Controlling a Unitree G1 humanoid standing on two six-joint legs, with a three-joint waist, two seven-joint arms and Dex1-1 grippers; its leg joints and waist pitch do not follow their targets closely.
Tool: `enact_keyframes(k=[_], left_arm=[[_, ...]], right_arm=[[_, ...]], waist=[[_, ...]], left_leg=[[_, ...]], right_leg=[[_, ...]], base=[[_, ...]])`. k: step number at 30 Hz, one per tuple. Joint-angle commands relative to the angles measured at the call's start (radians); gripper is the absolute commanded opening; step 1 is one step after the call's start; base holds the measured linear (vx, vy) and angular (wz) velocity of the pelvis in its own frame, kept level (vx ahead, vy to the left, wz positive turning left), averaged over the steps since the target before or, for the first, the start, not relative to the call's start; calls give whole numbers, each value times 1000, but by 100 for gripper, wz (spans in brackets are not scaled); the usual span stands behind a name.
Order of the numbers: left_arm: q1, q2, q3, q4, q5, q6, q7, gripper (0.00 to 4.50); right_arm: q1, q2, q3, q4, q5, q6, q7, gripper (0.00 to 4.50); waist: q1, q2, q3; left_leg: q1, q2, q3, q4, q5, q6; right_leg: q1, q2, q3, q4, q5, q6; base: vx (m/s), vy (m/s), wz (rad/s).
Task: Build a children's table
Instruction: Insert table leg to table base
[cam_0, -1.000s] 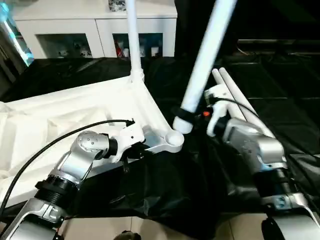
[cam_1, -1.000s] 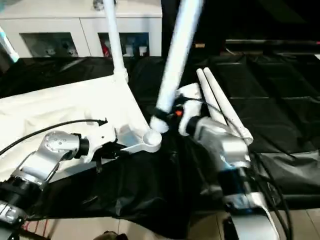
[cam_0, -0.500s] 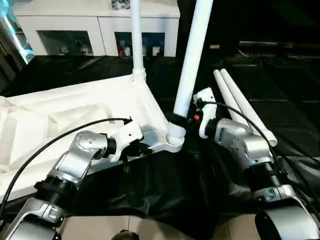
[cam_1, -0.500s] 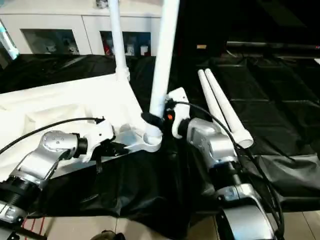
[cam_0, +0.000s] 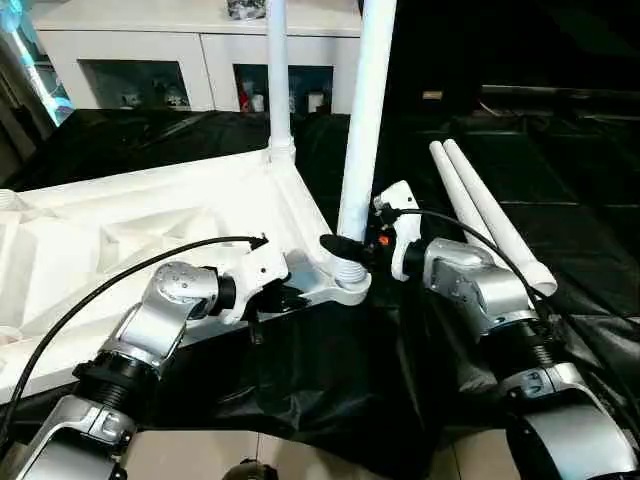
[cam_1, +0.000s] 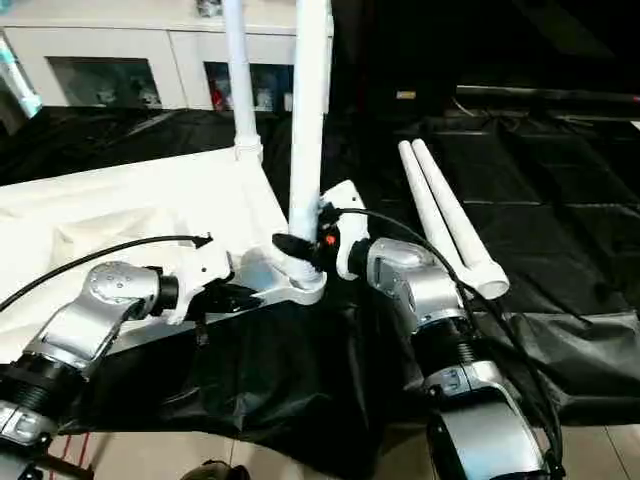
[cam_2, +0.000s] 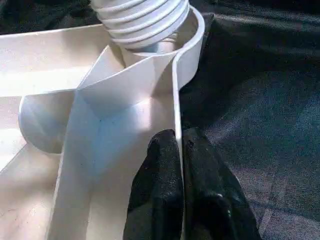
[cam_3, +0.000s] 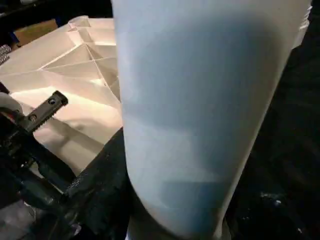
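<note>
step: seating second leg (cam_0: 364, 120) in tabletop's (cam_0: 150, 230) near corner socket (cam_0: 345, 283) | right gripper (cam_0: 347, 249) clamped on leg base, leg upright, threads partly in | left gripper (cam_2: 177, 165) pinched on tabletop rim | first leg (cam_0: 277, 70) fitted at 12 o'clock; spare legs (cam_0: 485, 215) at 3 o'clock | next: likely twist leg down, keep it plumb

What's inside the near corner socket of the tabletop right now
The threaded end of a white leg, held by the right gripper, sits in the corner socket. Its ribbed threads show above the rim; how deep it goes is hidden by the socket wall.
</note>
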Motion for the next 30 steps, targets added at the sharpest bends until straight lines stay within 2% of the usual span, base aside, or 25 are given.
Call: enact_keyframes(k=[1, 8, 9, 10, 12, 15, 16, 17, 18, 19, 20, 21, 22, 23, 24, 25, 26, 30], left_arm=[[-18, -24, 3, 0, -29, -27, 11, 0], [-33, -39, -7, 17, -11, -53, 9, 0], [-35, -41, -11, 16, -10, -63, 5, 0], [-35, -42, -11, 16, -10, -63, 5, 0], [-44, -58, -25, 15, -13, -85, -10, 0], [-48, -67, -32, 14, -13, -91, -15, 0], [-51, -76, -43, 12, -16, -101, -29, 0], [-51, -76, -43, 12, -16, -101, -29, 0], [-61, -97, -60, 14, -20, -116, -52, 0], [-67, -106, -67, 16, -21, -119, -60, 0], [-67, -106, -67, 16, -21, -119, -60, 0], [-76, -118, -75, 21, -19, -123, -65, 0], [-87, -130, -85, 27, -19, -124, -74, 0], [-90, -132, -88, 30, -16, -127, -76, 0], [-98, -137, -94, 37, -11, -136, -79, 0], [-101, -139, -98, 41, -7, -140, -81, 0], [-106, -140, -99, 50, -1, -147, -80, 0], [-112, -135, -88, 85, 13, -160, -67, 0]], right_arm=[[0, -10, 12, -4, -18, 2, 6, 194], [13, -32, 10, -33, -23, 25, 26, 194], [20, -36, 9, -44, -20, 30, 30, 194], [20, -36, 9, -45, -19, 31, 30, 194], [43, -50, 6, -77, -12, 43, 37, 194], [53, -56, 3, -89, -10, 46, 37, 194], [65, -61, -4, -106, -6, 52, 34, 194], [65, -61, -4, -106, -5, 52, 34, 194], [91, -70, -18, -142, 1, 65, 28, 194], [104, -74, -24, -159, 4, 71, 24, 194], [104, -74, -24, -159, 4, 71, 24, 194], [120, -80, -30, -180, 7, 76, 19, 194], [143, -88, -38, -204, 11, 85, 15, 194], [151, -91, -40, -213, 12, 88, 13, 194], [169, -97, -45, -232, 14, 96, 9, 194], [180, -100, -48, -244, 15, 101, 6, 194], [197, -104, -52, -260, 19, 109, 2, 194], [213, -105, -55, -269, 15, 118, 0, 194]], waist=[[-4, -16, -67], [-2, -17, -68], [0, -10, -68], [-1, -12, -68], [3, -7, -70], [6, -10, -70], [11, 19, -71], [6, 8, -68], [11, -1, -71], [18, 28, -73], [16, 12, -71], [19, 8, -72], [23, 24, -74], [20, 20, -71], [22, 33, -74], [22, 28, -73], [22, 31, -74], [16, 30, -72]], left_leg=[[48, 63, -26, -71, -191, 4], [49, 63, -26, -71, -191, 2], [49, 63, -27, -71, -190, 2], [48, 63, -26, -71, -189, 3], [49, 64, -28, -71, -179, 4], [50, 64, -26, -71, -179, 4], [53, 63, -30, -70, -190, -6], [53, 64, -26, -74, -206, -10], [55, 64, -24, -72, -208, -12], [57, 63, -27, -71, -209, -17], [53, 65, -27, -74, -218, -21], [55, 64, -24, -73, -218, -15], [58, 63, -25, -70, -223, -17], [57, 64, -24, -73, -230, -16], [57, 64, -26, -73, -245, -29], [56, 63, -26, -75, -247, -27], [55, 63, -26, -73, -243, -26], [51, 63, -28, -76, -266, -23]], right_leg=[[18, -70, 38, -73, -130, -233], [18, -71, 38, -73, -129, -233], [17, -71, 38, -73, -126, -233], [17, -69, 38, -74, -122, -231], [19, -68, 38, -70, -92, -229], [18, -68, 37, -70, -80, -238], [16, -70, 37, -69, -86, -237], [14, -65, 37, -77, -95, -232], [17, -66, 38, -74, -77, -236], [17, -69, 38, -71, -74, -233], [20, -66, 36, -73, -67, -230], [19, -67, 37, -74, -65, -231], [17, -71, 37, -73, -71, -234], [16, -68, 37, -79, -84, -230], [17, -67, 35, -76, -79, -227], [19, -67, 35, -79, -77, -226], [20, -69, 35, -76, -69, -229], [20, -73, 33, -82, -131, -227]], base=[[0, 0, 0], [0, 0, 0], [0, 0, 0], [0, 0, 0], [0, 0, 0], [0, 0, 0], [0, 0, 0], [0, 0, 0], [0, 0, 0], [0, 0, 0], [0, 0, 0], [0, 0, 0], [0, 0, 0], [0, 0, 0], [0, 0, 0], [0, 0, 0], [0, 0, 0], [0, 0, 0]])
